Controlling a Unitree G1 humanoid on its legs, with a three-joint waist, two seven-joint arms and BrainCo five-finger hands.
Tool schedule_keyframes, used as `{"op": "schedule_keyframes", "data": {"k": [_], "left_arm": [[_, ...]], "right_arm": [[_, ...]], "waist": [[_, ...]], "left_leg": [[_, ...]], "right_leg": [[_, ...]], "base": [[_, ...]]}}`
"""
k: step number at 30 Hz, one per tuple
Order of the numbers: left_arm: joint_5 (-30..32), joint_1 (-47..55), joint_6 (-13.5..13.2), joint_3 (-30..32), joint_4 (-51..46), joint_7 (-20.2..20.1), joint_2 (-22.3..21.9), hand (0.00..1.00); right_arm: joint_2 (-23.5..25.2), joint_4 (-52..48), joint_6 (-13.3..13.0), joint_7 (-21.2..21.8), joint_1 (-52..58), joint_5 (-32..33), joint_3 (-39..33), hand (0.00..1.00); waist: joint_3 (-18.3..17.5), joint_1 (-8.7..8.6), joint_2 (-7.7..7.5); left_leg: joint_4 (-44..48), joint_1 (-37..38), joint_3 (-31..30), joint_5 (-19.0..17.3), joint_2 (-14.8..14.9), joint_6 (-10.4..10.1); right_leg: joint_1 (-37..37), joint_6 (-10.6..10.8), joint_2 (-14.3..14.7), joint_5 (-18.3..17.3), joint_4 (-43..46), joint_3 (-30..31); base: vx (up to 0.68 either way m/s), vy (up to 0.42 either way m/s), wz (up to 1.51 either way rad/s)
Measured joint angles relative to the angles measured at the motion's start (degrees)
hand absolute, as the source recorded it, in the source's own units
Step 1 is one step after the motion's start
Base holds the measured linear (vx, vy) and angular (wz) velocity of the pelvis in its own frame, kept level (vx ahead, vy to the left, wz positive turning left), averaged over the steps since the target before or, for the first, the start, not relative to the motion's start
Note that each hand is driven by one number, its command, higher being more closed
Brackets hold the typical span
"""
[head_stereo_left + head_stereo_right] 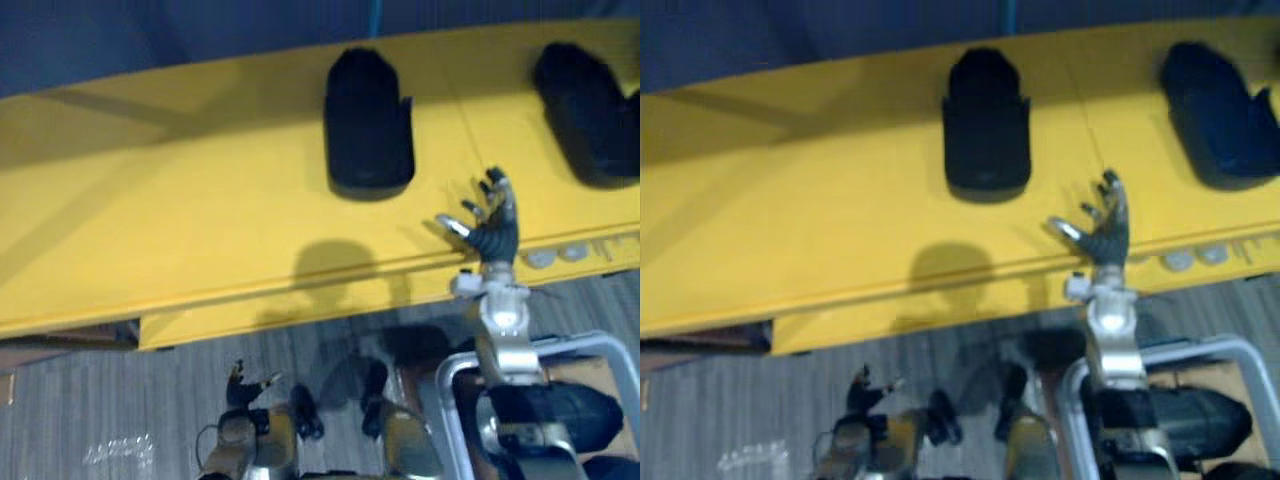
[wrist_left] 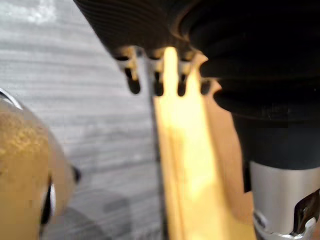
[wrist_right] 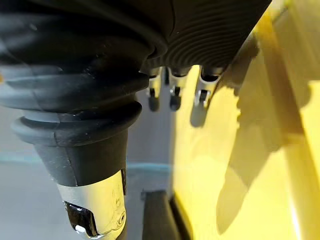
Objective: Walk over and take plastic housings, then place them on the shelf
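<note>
The yellow shelf (image 1: 150, 200) is stretching across the scene from left to right, with a lower ledge running along its near edge. Two black plastic housings are lying flat on its top, well apart from each other. The middle housing (image 1: 368, 120) is sitting toward the far side, and the right housing (image 1: 590, 115) is lying at the far right, partly cut by the picture's edge.

The right hand (image 1: 490, 225) is hanging over the near part of the shelf, nearer than the middle housing and a little to its right. Its fingers are spreading wide, with the thumb pointing left. It is gripping nothing and is touching neither housing. In the right wrist view its fingers (image 3: 174, 97) are reaching out straight beside the yellow surface.

The left hand (image 1: 243, 387) is hanging low at the near left over the grey striped floor (image 1: 90, 400), nearer than the shelf's front edge. Its fingers are loosely apart and it is carrying nothing.

At the near right a grey plastic bin with a rounded rim is standing on the floor, and a dark rounded part (image 1: 570, 412), looking much like the housings, is lying inside it. A few small pale round pieces (image 1: 556, 256) are resting on the ledge at the right
</note>
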Motion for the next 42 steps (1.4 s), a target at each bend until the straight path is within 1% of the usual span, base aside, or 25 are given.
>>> {"op": "schedule_keyframes", "data": {"k": [1, 3, 5, 7, 8, 9, 10, 11, 12, 13, 14, 16, 17, 19, 23, 26, 28, 30, 31, 32, 36, 39, 40, 41, 42], "left_arm": [[0.23, 0.55, 0.0, 0.14, 0.0, -0.07, 0.0, 0.0], [2.06, 2.77, -0.09, 0.81, 0.15, -1.09, -0.04, 0.0], [2.15, 3.57, -0.11, 1.08, 0.63, -1.94, -0.07, 0.0], [2.27, 4.88, -0.26, 1.91, 0.65, -2.75, -0.15, 0.0], [3.14, 5.91, -0.34, 2.34, 0.6, -3.27, -0.1, 0.0], [3.66, 6.46, -1.26, 3.71, -0.38, -3.36, -0.27, 0.0], [3.73, 6.63, -1.76, 4.08, -0.68, -3.32, -0.46, 0.0], [3.72, 7.15, -2.66, 4.45, -1.25, -3.23, -0.8, 0.0], [3.7, 7.48, -2.82, 4.4, -1.45, -3.24, -0.98, 0.0], [3.68, 8.04, -2.75, 3.95, -1.27, -3.32, -1.25, 0.0], [3.68, 8.15, -2.59, 3.35, -0.95, -3.4, -1.28, 0.0], [3.89, 7.0, -2.56, 1.92, -1.01, -3.76, -0.72, 0.0], [4.4, 6.15, -2.57, 1.37, -1.0, -3.77, -0.09, 0.0], [4.48, 6.02, -2.46, 1.36, -0.87, -3.72, 0.59, 0.0], [4.35, 6.07, -2.75, 1.27, -0.62, -3.14, 0.19, 0.0], [4.47, 6.36, -2.94, 1.25, -0.56, -2.19, 0.12, 0.0], [4.54, 6.5, -3.8, 1.25, -0.55, -1.94, 0.08, 0.0], [6.23, 6.59, -4.98, 0.81, -0.62, -1.4, -0.03, 0.0], [6.36, 6.65, -5.13, 0.69, -0.64, -1.34, -0.02, 0.0], [6.57, 6.92, -5.15, 0.55, -0.77, -1.09, -0.02, 0.0], [6.59, 7.65, -5.18, 0.24, -1.81, -1.03, 0.0, 0.0], [6.63, 7.73, -5.11, 0.19, -2.0, -1.01, 0.01, 0.0], [6.66, 7.81, -5.1, -0.26, -2.0, -1.02, 0.14, 0.0], [6.69, 7.78, -5.02, -0.26, -2.02, -1.03, 0.2, 0.0], [6.66, 7.75, -4.71, -0.28, -2.02, -1.03, 0.2, 0.0]], "right_arm": [[-0.01, 0.0, 0.01, 0.49, 1.03, 0.01, -0.09, 0.0], [0.04, -0.07, 0.05, 1.43, 3.97, 0.04, -0.65, 0.0], [0.26, -0.07, 0.26, 2.04, 5.5, 0.52, -1.73, 0.0], [0.7, -0.07, 0.7, 2.11, 6.12, 1.04, -2.07, 0.0], [1.25, -0.06, 1.25, 2.29, 6.01, 1.07, -1.85, 0.0], [1.32, -0.05, 1.48, 2.65, 5.96, 1.21, -0.87, 0.0], [1.33, -0.03, 1.59, 3.17, 5.88, 1.28, -0.26, 0.0], [1.44, -0.02, 2.07, 3.91, 5.65, 2.03, 1.37, 0.0], [1.5, -0.02, 2.32, 4.39, 5.61, 2.18, 2.05, 0.0], [1.68, -0.05, 2.76, 4.68, 5.82, 2.14, 2.6, 0.0], [2.01, -0.09, 2.9, 4.59, 5.93, 2.12, 2.25, 0.0], [2.29, -0.07, 2.93, 4.24, 6.12, 2.07, 0.22, 0.0], [2.84, -0.05, 2.94, 3.9, 6.11, 2.2, -0.62, 0.0], [3.25, -0.05, 2.94, 3.13, 6.26, 2.27, -0.53, 0.0], [3.37, -0.1, 1.95, 3.11, 6.08, 2.28, -0.46, 0.0], [3.52, -0.09, 1.8, 3.16, 6.13, 2.3, -0.49, 0.0], [3.63, -0.09, 1.55, 3.19, 6.21, 2.85, -0.48, 0.0], [3.99, -0.1, 1.34, 3.29, 6.79, 3.51, -0.49, 0.0], [4.2, -0.1, 1.26, 3.32, 7.06, 3.52, -0.49, 0.0], [4.79, -0.24, 0.88, 3.44, 7.69, 4.1, -0.49, 0.0], [5.63, -1.08, 0.88, 4.44, 9.73, 5.87, -0.41, 0.0], [6.32, -2.51, 0.88, 4.65, 10.7, 7.18, -0.24, 0.0], [6.27, -2.63, 0.85, 4.66, 10.63, 7.25, 0.01, 0.0], [6.27, -2.75, 0.71, 4.6, 10.57, 7.18, 0.17, 0.0], [6.3, -2.79, -0.2, 4.32, 10.6, 6.83, 0.22, 0.0]], "waist": [[-0.92, -0.03, 0.04], [-4.07, -0.76, 0.37], [-5.31, -0.92, 0.41], [-5.85, -0.69, 0.08], [-6.09, -0.29, -0.41], [-6.16, 0.28, -0.53], [-6.15, 0.66, -0.37], [-6.24, 1.19, 0.17], [-6.24, 1.37, 0.33], [-7.21, 1.14, 1.98], [-7.73, 0.43, 2.65], [-7.71, -1.02, 2.51], [-6.71, -0.78, 0.88], [-5.51, -0.02, -0.66], [-5.7, 0.11, -0.27], [-5.66, 0.07, -0.04], [-5.65, 0.1, -0.02], [-5.76, 0.09, 0.15], [-5.76, 0.09, 0.16], [-5.77, 0.08, 0.17], [-5.83, 0.09, 0.15], [-5.83, 0.1, 0.15], [-6.29, 0.13, 0.11], [-6.31, 0.13, 0.12], [-6.29, 0.11, 0.23]], "left_leg": [[-0.71, 0.97, -0.05, 0.06, -0.22, -0.11], [-3.64, 4.29, 0.0, 0.34, -1.05, -0.59], [-4.58, 5.7, 0.07, 0.39, -1.42, -0.67], [-3.67, 6.23, -0.16, 0.38, -1.7, -0.68], [-0.14, 5.09, -1.77, 0.32, -1.71, -0.6], [5.62, 2.76, -5.86, 0.16, -1.51, -0.35], [8.58, 1.48, -8.37, 0.05, -1.42, -0.21], [13.74, -0.54, -12.83, -0.36, -1.22, -0.2], [15.25, -1.08, -14.26, -1.01, -1.02, -0.51], [14.45, -0.38, -15.29, -2.9, -0.46, -1.26], [11.33, 0.72, -15.54, -4.17, -0.59, -1.97], [3.32, 1.67, -15.28, -5.16, -1.5, -1.82], [1.23, 1.29, -15.05, -4.79, -2.07, -1.69], [1.19, 0.83, -14.82, -4.39, -2.21, -1.76], [-0.53, 1.48, -14.69, -3.54, -3.02, -1.7], [-1.42, 1.54, -14.71, -3.02, -3.26, -2.09], [-1.73, 2.36, -14.53, -2.81, -3.24, -2.45], [-1.95, 2.83, -14.41, -2.7, -3.24, -2.64], [-2.15, 3.08, -14.38, -2.69, -3.27, -2.64], [-2.41, 3.56, -14.37, -2.63, -3.29, -2.72], [-2.6, 4.23, -14.39, -2.68, -3.23, -2.72], [-2.54, 3.79, -14.37, -2.77, -3.08, -2.71], [-2.24, 2.35, -14.33, -2.82, -3.01, -2.65], [-2.18, 1.93, -14.26, -2.82, -2.98, -2.64], [-1.78, 1.13, -14.24, -2.81, -2.88, -2.63]], "right_leg": [[0.8, 0.0, 0.07, 0.0, -0.45, 0.04], [3.44, 0.15, 0.26, 0.09, -2.16, 0.21], [4.66, 0.39, 0.35, 0.24, -2.99, 0.71], [5.28, 0.84, 0.35, 0.54, -3.8, 2.18], [5.25, 1.08, 0.29, 0.69, -4.31, 3.94], [5.14, 1.29, 0.07, 0.83, -4.42, 5.82], [5.13, 1.24, 0.1, 0.8, -4.4, 6.82], [5.0, 0.83, 0.21, 0.7, -4.36, 9.3], [4.89, 0.78, 0.66, 0.8, -4.23, 10.18], [4.19, 0.96, 1.84, 1.07, -3.97, 11.3], [3.49, 1.22, 2.16, 1.38, -3.96, 11.46], [0.71, 1.79, 2.08, 2.4, -3.82, 10.71], [-0.91, 1.42, 1.68, 3.05, -3.75, 10.63], [-1.46, 1.56, 1.55, 3.68, -3.73, 10.64], [-1.27, 1.82, 0.87, 3.84, -3.58, 10.6], [-1.6, 1.84, 0.63, 3.85, -3.61, 10.37], [-1.25, 1.82, 0.65, 3.84, -3.62, 10.3], [-0.83, 1.81, 0.57, 3.83, -3.61, 10.05], [-0.71, 1.82, 0.56, 3.83, -3.61, 10.04], [-0.29, 1.85, 0.54, 3.79, -3.62, 9.95], [0.87, 1.97, 0.45, 3.44, -3.62, 9.61], [0.62, 1.88, 0.49, 3.36, -3.64, 9.37], [-0.6, 1.44, 0.52, 3.08, -3.58, 9.35], [-1.1, 1.4, 0.51, 3.1, -3.49, 9.36], [-1.73, 1.4, 0.53, 3.16, -3.46, 9.31]], "base": [[0.2, 0.043, -0.11], [0.14, 0.051, -0.09], [0.07, 0.073, -0.13], [0.0, 0.055, -0.33], [-0.06, -0.001, -0.57], [-0.08, -0.009, -0.66], [-0.11, 0.036, -0.84], [-0.1, 0.07, -0.81], [-0.11, 0.092, -0.96], [-0.07, 0.094, -0.59], [-0.06, 0.092, -0.34], [-0.08, 0.092, 0.17], [-0.1, 0.068, 0.15], [-0.1, 0.019, -0.01], [-0.04, 0.023, 0.02], [0.0, 0.005, 0.03], [0.0, 0.0, 0.0], [0.0, 0.0, 0.0], [0.0, 0.0, 0.0], [0.0, 0.0, 0.0], [-0.05, -0.01, 0.03], [-0.05, -0.023, 0.03], [-0.05, -0.031, 0.01], [-0.04, -0.03, 0.03], [0.0, 0.0, 0.0]]}}
